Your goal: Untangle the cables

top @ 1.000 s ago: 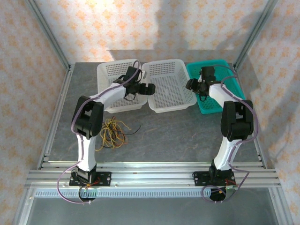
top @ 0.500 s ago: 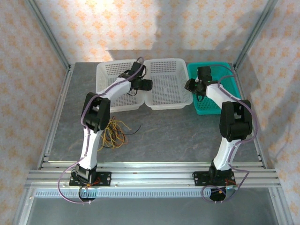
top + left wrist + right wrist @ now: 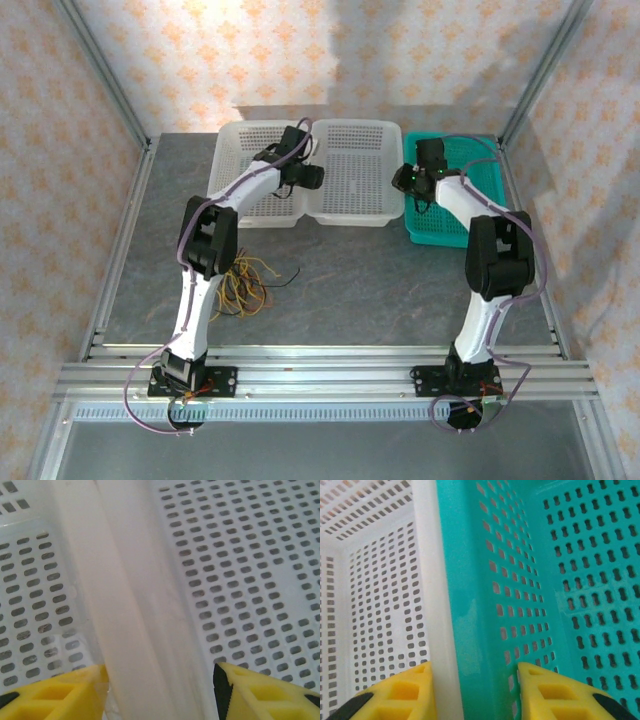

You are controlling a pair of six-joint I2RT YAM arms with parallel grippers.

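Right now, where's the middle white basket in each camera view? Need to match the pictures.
Top external: middle white basket at the back centre, between another white basket and a teal basket.
Left wrist: slotted surface on the right, past its rim.
Right wrist: left side, against the teal wall.
Shared landmark: its smooth white rim.

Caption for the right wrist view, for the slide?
Right end effector straddling the abutting walls of the white basket and the teal basket.
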